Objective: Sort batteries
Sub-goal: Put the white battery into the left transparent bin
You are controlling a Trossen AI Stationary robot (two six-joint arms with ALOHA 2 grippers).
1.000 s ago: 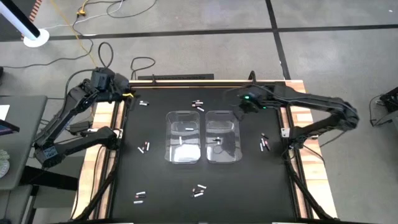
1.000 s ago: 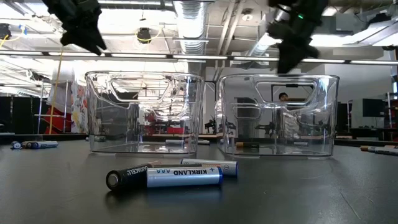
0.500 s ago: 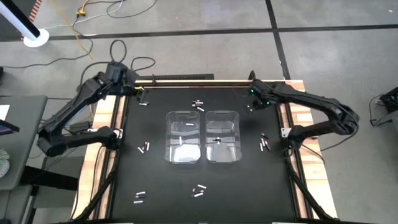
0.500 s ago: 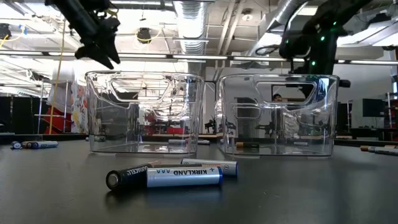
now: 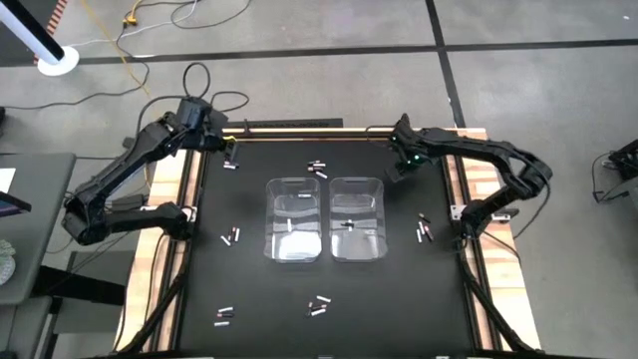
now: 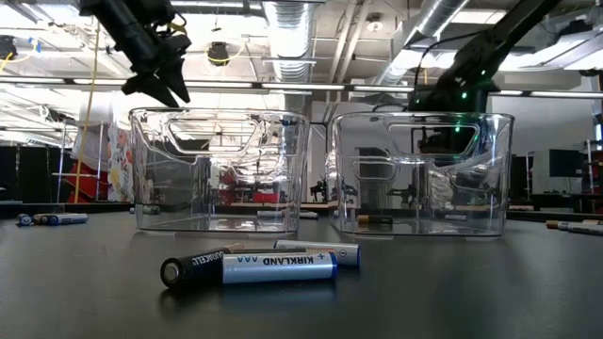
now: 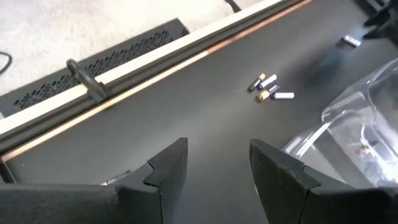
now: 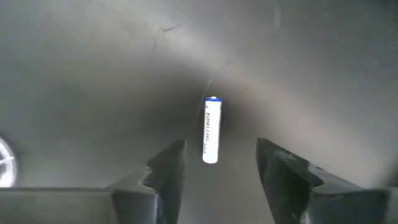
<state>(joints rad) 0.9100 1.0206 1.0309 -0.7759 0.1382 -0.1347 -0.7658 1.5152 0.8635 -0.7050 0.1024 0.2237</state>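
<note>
We see a big black surface (image 5: 249,289) with two clear bins (image 5: 296,217) side by side in its middle. Our left hand (image 5: 228,152) hangs wide and empty over the far left corner. Our right hand (image 8: 214,171) hangs wide over one white battery (image 8: 211,130). More batteries (image 5: 318,306) lie scattered around the bins.

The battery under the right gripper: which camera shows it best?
The right wrist view: the white battery lies alone on the dark mat, framed by the open right gripper. The high view shows only the gripper near the mat's far right; the battery there is too small to tell. The low and left wrist views do not show it clearly.
</note>
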